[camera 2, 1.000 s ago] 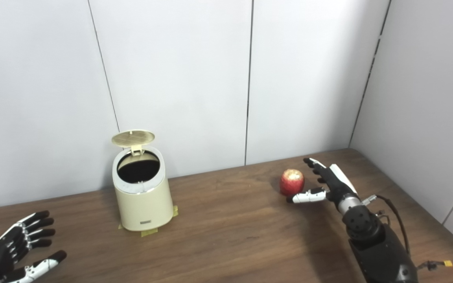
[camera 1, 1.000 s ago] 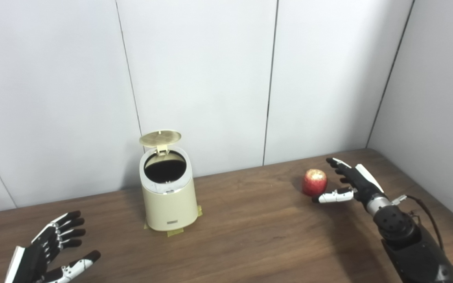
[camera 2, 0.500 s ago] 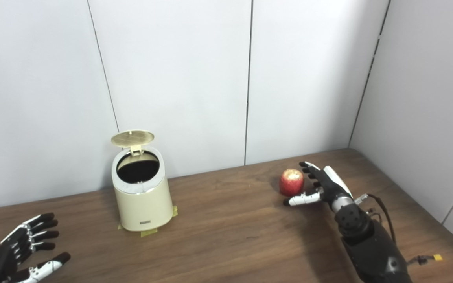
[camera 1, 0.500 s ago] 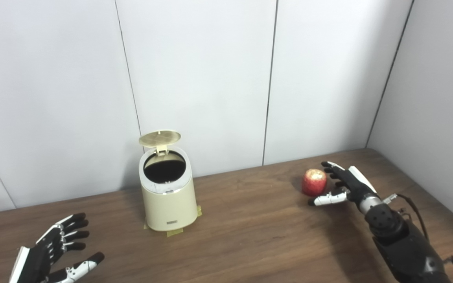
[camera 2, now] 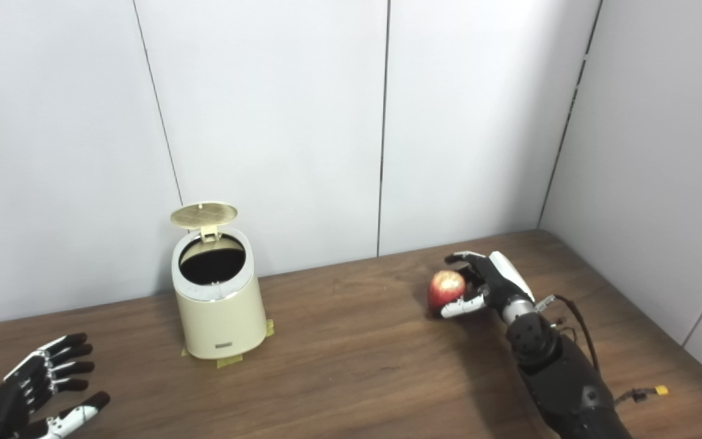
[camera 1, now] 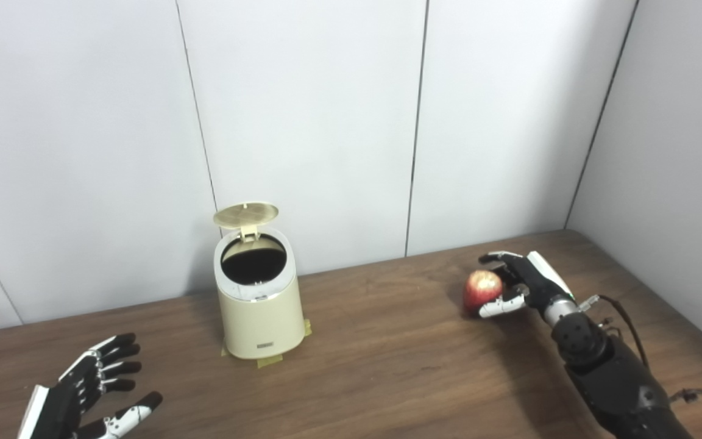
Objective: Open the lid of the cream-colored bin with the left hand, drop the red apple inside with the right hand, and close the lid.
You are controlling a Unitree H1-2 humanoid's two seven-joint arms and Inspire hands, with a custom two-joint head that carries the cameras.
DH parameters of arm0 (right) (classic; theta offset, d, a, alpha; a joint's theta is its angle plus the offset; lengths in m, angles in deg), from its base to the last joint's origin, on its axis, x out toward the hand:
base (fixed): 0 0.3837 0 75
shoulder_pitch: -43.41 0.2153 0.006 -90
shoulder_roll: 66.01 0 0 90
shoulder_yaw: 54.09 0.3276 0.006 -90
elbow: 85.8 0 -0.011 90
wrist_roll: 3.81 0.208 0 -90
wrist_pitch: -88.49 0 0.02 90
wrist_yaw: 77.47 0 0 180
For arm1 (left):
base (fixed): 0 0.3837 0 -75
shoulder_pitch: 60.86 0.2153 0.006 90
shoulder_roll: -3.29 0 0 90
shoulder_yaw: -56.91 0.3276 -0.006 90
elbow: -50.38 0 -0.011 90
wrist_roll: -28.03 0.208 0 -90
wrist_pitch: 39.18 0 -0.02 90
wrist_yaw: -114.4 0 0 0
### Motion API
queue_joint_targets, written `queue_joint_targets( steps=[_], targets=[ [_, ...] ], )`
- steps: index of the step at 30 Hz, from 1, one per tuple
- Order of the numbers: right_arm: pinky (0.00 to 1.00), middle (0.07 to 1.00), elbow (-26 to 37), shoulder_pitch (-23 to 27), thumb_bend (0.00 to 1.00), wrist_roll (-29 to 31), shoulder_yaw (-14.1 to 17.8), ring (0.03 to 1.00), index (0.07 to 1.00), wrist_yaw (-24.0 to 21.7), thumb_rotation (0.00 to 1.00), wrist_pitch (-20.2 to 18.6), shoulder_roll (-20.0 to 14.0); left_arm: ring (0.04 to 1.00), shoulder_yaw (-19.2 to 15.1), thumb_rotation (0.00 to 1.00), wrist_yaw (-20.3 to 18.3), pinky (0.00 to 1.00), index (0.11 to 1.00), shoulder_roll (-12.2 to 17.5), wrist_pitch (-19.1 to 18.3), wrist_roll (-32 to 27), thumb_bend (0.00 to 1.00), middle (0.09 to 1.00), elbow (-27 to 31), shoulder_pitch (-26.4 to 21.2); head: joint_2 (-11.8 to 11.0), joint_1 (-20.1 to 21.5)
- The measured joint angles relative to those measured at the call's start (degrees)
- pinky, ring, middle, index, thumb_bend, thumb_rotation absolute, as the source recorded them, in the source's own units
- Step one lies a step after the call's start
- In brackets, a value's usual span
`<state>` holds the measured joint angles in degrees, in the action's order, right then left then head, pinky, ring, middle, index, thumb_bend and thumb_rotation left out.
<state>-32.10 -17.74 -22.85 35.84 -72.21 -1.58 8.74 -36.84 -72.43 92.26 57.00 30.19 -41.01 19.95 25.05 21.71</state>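
Here, left eye view: cream-colored bin (camera 1: 259,305) sits left of centre w/ lid (camera 1: 246,213) tipped up behind its dark mouth, ready for the drop, while the right hand (camera 1: 518,283) at mid-right curls its fingers round the red apple (camera 1: 482,288), which seems still on the table (camera 1: 387,366). Right eye view: left hand (camera 2: 34,393) idles at lower left, fingers spread, holding nothing, well clear of the bin, prob. since its opening job looks done.

Cream-colored cylindrical plastic bin (camera 1: 259,311) stands on the brown wooden table (camera 1: 375,366) at about 11 o'clock from me, near the wall, its round lid (camera 1: 246,214) tipped up behind the opening. Round red apple (camera 1: 482,288) sits at 2 o'clock, my right hand (camera 1: 524,283) wrapped around it. My left hand (camera 1: 86,393) at 8 o'clock, well apart from the bin.
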Motion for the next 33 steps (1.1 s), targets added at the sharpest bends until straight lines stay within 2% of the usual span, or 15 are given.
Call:
queue_joint_targets(
  steps=[2,4,6,13,15,19,22,26,28,30,33],
  targets=[
    [0.54,0.459,-0.41,0.23,0.52,-0.70,-0.97,0.482,0.531,0.48,0.00,1.53,-0.26,0.700,-0.01,0.00,0.00,0.62,0.803,0.00,0.13,-0.01,0.65,0.768,0.00,0.05,0.17,-0.17],
    [0.46,0.458,-0.68,0.28,0.52,-1.02,-1.95,0.452,0.530,0.89,0.00,3.13,-0.25,0.702,0.00,0.00,-0.02,0.62,0.801,0.00,0.28,-0.03,0.65,0.767,0.00,0.05,0.18,-0.18],
    [0.45,0.454,-0.71,0.28,0.52,-1.70,-2.54,0.444,0.530,1.15,0.00,3.96,-0.26,0.702,0.00,0.00,-0.03,0.62,0.800,0.00,0.54,-0.04,0.65,0.767,0.00,0.08,0.18,-0.18],
    [0.40,0.449,-0.01,0.27,0.52,-3.74,-3.41,0.407,0.532,1.60,0.00,4.36,-0.43,0.706,0.04,0.00,-0.08,0.63,0.804,0.00,0.76,-0.02,0.63,0.771,0.00,0.15,0.35,-0.61],
    [0.41,0.448,0.83,0.17,0.52,-5.28,-4.07,0.418,0.533,1.69,0.00,4.34,-0.75,0.707,0.10,0.00,-0.32,0.63,0.806,0.00,0.82,-0.02,0.63,0.772,0.00,0.16,0.35,-0.62],
    [0.47,0.450,6.31,-1.35,0.52,-7.46,-4.80,0.469,0.532,1.39,0.00,4.39,-1.10,0.703,0.18,0.00,-0.59,0.62,0.806,0.01,1.16,-0.07,0.63,0.771,-0.03,0.25,0.35,-0.62],
    [0.47,0.453,13.96,-2.55,0.52,-7.74,-4.74,0.450,0.524,0.22,0.00,3.28,-0.72,0.707,0.16,0.00,-0.59,0.63,0.809,0.03,1.67,-0.07,0.63,0.772,-0.07,0.35,0.35,-2.37],
    [0.55,0.454,20.51,-1.42,0.52,-9.50,-5.15,0.500,0.508,-1.28,0.00,2.15,-0.53,0.714,0.63,0.00,-0.59,0.65,0.810,0.00,1.71,-0.04,0.65,0.773,-0.21,0.34,0.44,-6.67],
    [0.53,0.468,22.11,-0.43,0.52,-9.47,-5.15,0.502,0.486,-2.45,0.00,1.72,-0.24,0.712,0.76,0.00,-0.52,0.64,0.807,-0.01,1.89,-0.01,0.66,0.771,-0.67,0.35,0.53,-9.48],
    [0.49,0.490,22.77,0.75,0.52,-9.35,-5.15,0.486,0.474,-3.35,0.00,0.68,0.46,0.715,1.19,0.01,-0.50,0.65,0.806,-0.12,1.97,0.12,0.67,0.772,-1.43,0.35,0.53,-9.84],
    [0.47,0.494,24.98,1.86,0.52,-9.26,-5.35,0.477,0.474,-5.24,0.00,-0.70,1.97,0.716,1.68,0.06,-0.27,0.64,0.797,-0.90,2.01,0.91,0.70,0.770,-2.08,0.51,0.44,-12.74]
  ],
)
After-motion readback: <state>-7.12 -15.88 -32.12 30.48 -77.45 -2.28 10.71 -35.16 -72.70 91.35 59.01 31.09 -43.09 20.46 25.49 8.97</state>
